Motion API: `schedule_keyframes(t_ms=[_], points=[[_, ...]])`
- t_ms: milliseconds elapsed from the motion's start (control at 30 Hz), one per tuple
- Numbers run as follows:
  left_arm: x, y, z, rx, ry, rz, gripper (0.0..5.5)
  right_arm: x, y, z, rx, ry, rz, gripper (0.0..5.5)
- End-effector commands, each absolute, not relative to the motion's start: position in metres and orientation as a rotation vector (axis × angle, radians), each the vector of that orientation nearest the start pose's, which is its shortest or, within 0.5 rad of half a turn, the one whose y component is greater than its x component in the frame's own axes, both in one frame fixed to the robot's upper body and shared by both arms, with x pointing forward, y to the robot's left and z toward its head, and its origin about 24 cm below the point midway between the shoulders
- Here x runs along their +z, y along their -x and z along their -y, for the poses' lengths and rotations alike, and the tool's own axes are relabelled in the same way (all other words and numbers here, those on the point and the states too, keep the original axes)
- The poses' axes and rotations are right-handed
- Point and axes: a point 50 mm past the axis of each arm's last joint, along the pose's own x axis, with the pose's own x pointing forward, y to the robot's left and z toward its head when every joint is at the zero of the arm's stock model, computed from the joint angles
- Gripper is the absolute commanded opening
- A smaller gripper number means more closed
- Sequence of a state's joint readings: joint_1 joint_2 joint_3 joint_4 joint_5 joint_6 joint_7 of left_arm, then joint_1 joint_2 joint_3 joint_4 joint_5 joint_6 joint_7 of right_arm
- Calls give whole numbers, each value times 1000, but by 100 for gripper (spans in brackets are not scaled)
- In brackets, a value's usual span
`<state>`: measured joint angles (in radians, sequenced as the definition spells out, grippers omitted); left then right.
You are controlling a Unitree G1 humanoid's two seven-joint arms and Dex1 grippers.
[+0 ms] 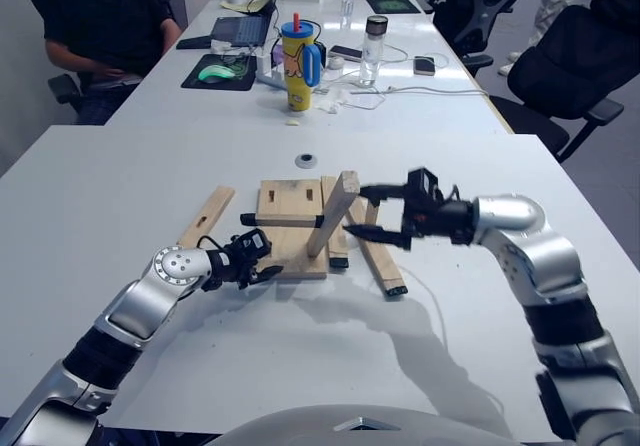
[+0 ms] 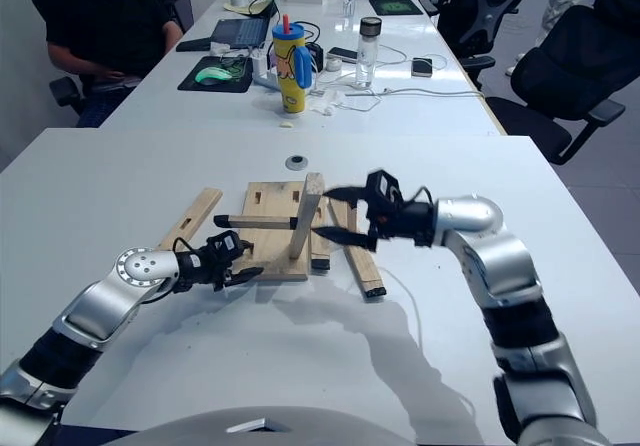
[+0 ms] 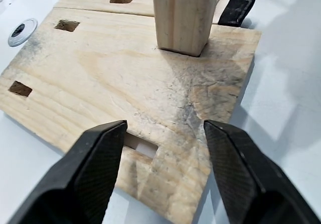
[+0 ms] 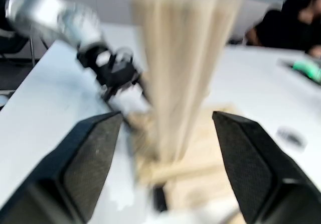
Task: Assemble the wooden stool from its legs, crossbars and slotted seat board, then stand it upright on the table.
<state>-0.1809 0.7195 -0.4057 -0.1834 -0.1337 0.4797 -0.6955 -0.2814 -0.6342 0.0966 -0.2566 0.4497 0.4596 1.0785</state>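
Starting from your left in the head views, one loose wooden leg (image 1: 207, 216) lies flat on the white tabletop (image 1: 120, 196), just beside the slotted seat board (image 1: 290, 246). Your left claw (image 1: 262, 263) sits low at the board's near left corner. The left wrist view brings this close: the fingers (image 3: 95, 158) are spread wide apart, holding nothing, with a slot at the board's near edge between them. That view also gives you the dark rectangular slots along the board's far side. A leg (image 1: 334, 213) stands on the board, tilted, its lower end meeting the wood; you cannot tell whether it sits in a slot. To its right, more legs (image 1: 383, 261) with black tips lie on the tabletop, partly hidden behind the tilted one. Your right claw (image 1: 358, 211) hovers at the tilted leg with its fingers apart, one above and one below. In the right wrist view the leg is a blur between the fingers (image 4: 95, 153), so contact is hard to judge. Beyond the board lie a small round disc (image 1: 306, 160), a yellow cup (image 1: 297, 61) and a clear bottle (image 1: 373, 51).
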Motion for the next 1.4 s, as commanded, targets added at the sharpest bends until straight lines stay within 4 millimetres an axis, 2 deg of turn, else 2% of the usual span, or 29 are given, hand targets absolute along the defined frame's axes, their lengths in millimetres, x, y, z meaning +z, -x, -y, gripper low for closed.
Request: schedule_keyframes(t_ms=[33,133,200,300,500,700,833,967,1167,1400], points=[[-45,-164,-198,-850,-515,-1136,283,125,-220,178,1154,168,-274,334],[-47,-162,-202,-793,-509,-1147,283,107,-217,171,970,100,-305,334],[-47,-161,-200,-789,-512,-1145,283,95,-217,153,836,-53,-345,334],[-47,-162,-199,-796,-519,-1141,283,72,-228,132,597,-122,-456,334],[-42,-173,-196,-835,-545,-1117,283,61,-240,104,455,-213,-521,334],[-36,-179,-194,-857,-553,-1109,283,53,-247,91,387,-203,-548,334],[-38,-172,-205,-836,-575,-1146,283,46,-250,87,385,-174,-580,334],[-39,-172,-204,-837,-574,-1142,283,34,-254,85,387,-120,-617,334],[-34,-182,-189,-836,-523,-1080,283,23,-254,85,405,76,-665,334],[-24,-194,-161,-795,-394,-976,283,29,-262,107,350,150,-620,334]])
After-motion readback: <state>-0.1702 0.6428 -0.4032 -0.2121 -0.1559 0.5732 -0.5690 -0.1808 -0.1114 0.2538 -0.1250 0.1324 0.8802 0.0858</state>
